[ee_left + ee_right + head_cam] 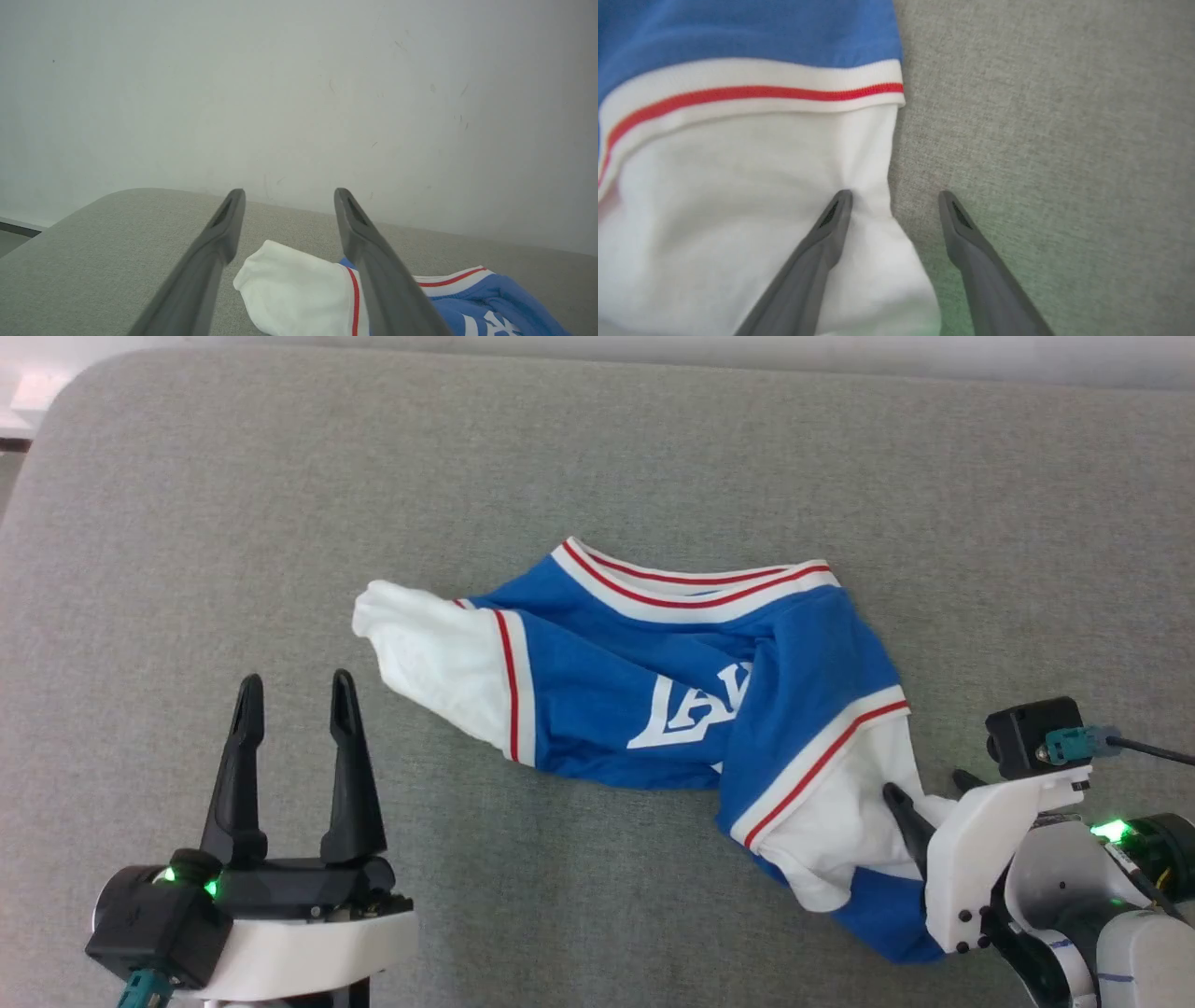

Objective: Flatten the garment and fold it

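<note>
Left gripper (296,679) sitting lower left over bare cushion (653,448), jaws standing wide, gripping nothing, apart from shirt (607,681). Shirt lying crumpled mid-cushion: striped collar trim facing the far side, one white sleeve pointing left, the other lying lower right. Right gripper (926,784) sitting at that lower-right sleeve, jaws spread and straddling its edge. One finger (822,242) touching white fabric, the other hanging over grey cushion just beside it. Nothing clamped.
</note>
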Tool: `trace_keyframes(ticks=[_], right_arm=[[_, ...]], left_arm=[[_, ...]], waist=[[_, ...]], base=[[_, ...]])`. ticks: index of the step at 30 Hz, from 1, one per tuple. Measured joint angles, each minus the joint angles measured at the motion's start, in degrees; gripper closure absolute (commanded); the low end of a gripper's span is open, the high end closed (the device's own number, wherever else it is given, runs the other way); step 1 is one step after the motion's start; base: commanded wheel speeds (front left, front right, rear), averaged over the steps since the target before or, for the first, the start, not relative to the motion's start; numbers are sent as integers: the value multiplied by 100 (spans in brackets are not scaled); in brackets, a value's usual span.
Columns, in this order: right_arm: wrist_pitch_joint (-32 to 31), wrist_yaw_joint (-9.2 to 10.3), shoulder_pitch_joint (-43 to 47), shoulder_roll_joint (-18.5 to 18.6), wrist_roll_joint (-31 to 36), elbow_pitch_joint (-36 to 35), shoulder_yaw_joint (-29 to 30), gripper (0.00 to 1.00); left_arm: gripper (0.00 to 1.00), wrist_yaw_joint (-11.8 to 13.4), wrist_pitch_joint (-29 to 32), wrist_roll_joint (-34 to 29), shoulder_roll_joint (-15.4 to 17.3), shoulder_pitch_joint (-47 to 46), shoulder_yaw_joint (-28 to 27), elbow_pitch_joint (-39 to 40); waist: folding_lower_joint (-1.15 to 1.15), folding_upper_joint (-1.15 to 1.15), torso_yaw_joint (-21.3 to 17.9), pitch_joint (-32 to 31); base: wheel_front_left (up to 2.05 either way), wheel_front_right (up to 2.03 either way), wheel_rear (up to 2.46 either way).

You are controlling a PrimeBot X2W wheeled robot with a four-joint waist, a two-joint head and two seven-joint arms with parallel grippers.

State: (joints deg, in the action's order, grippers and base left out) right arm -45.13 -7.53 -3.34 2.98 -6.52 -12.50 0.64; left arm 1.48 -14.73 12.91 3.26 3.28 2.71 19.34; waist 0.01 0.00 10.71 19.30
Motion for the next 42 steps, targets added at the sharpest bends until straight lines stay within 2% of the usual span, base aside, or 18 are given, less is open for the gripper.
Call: trace_keyframes(ticks=[1, 2, 3, 4, 13, 18, 23, 27, 31, 32, 33, 34, 38, 42], right_arm=[[-99, 0, 7, 1, -4, 34, -19, 0], [-180, 0, 8, 1, -16, 42, -21, 48], [-240, 0, 8, 0, -34, 41, -16, 69], [-264, 0, 7, 0, -68, 42, 2, 100], [400, -1, -192, -21, 51, -46, 145, 100], [433, -2, -587, 132, 138, -410, 442, 100], [342, -2, -1109, 1058, 525, -614, 967, 100], [495, -2, -1478, 1944, 849, -213, 1344, 100], [610, -2, -1514, 2091, 926, 549, 1568, 100], [672, -2, -1514, 2074, 957, 749, 1616, 68], [757, -2, -1513, 2051, 998, 934, 1662, 21], [826, -2, -1511, 2043, 1072, 1094, 1673, 0], [1146, -2, -1518, 1875, 1152, 1446, 1644, 0], [1518, -2, -1607, 1693, 1071, 1259, 1448, 0]], left_arm=[[0, -1, 0, 0, -2, -3, -2, -15], [0, -1, 0, 0, -3, -5, -1, -26], [0, -2, 0, 0, -4, -7, -3, -37], [0, -2, 0, 0, -4, -8, -4, -46], [0, -18, 0, 18, -8, -20, 16, -107], [0, 14, 0, 19, -10, -20, 65, -118], [0, 14, 0, 27, -16, -60, 159, -127], [0, 11, 0, 71, -24, -238, 267, -200], [0, 10, 0, 111, -24, -283, 354, -277], [0, 10, 0, 119, -24, -287, 375, -291], [0, 10, 0, 122, -24, -298, 393, -304], [0, 10, 0, 123, -24, -322, 419, -322], [0, 10, 0, 122, -24, -375, 463, -380], [0, 10, 0, 99, -25, -372, 454, -425]], waist=[[0, 0, 28, 10], [0, 0, 55, 17], [-1, 0, 80, 24], [-1, 0, 101, 31], [0, -1, 81, -13], [-1, -1, -31, -32], [-1, -1, -35, 100], [0, -1, 36, 258], [0, -1, 165, 385], [0, -1, 196, 414], [0, -1, 225, 444], [0, -1, 253, 469], [0, -1, 321, 514], [0, -1, 300, 430]], base=[[0, 0, 0], [0, 0, 0], [0, 0, 0], [0, 0, 0], [0, 0, 0], [0, 0, 0], [0, 0, 0], [0, 0, 0], [0, 0, 0], [0, 0, 0], [0, 0, 0], [0, 0, 0], [0, 0, 0], [0, 0, 0]])
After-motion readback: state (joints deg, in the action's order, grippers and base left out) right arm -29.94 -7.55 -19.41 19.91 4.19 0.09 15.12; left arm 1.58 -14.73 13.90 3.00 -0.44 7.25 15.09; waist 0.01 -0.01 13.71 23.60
